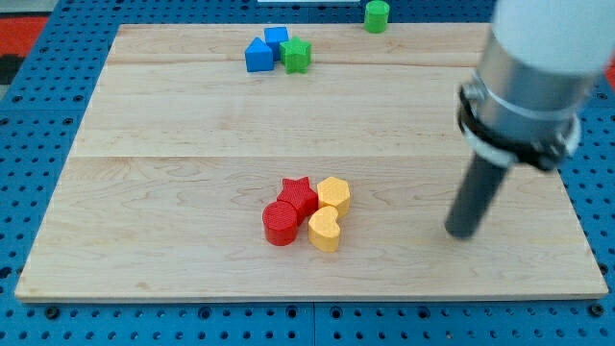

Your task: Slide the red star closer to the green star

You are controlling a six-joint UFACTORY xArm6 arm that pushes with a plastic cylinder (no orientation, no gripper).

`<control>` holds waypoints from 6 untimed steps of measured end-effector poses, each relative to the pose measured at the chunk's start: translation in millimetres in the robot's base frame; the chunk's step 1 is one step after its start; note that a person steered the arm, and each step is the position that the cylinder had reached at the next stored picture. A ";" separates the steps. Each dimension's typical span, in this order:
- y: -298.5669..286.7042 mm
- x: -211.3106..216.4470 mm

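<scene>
The red star point(299, 194) lies near the board's lower middle, in a tight cluster with a red cylinder point(281, 223), a yellow hexagon point(334, 194) and a yellow heart point(326, 229). The green star point(296, 55) lies far off at the view's top, touching two blue blocks point(265, 50). My tip point(463, 232) moves low over the board at the view's right, well to the right of the cluster and apart from every block.
A green cylinder point(377, 15) stands at the board's top edge, right of the green star. The wooden board point(173, 135) sits on a blue pegboard. The arm's grey body point(528, 77) fills the upper right.
</scene>
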State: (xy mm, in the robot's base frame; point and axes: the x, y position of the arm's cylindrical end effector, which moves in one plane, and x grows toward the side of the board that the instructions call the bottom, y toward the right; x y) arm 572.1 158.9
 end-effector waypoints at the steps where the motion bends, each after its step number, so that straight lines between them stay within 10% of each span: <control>1: -50.5 34.9; 2: -144.6 34.5; 6: -184.3 -13.6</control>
State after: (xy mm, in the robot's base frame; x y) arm 558.5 -25.5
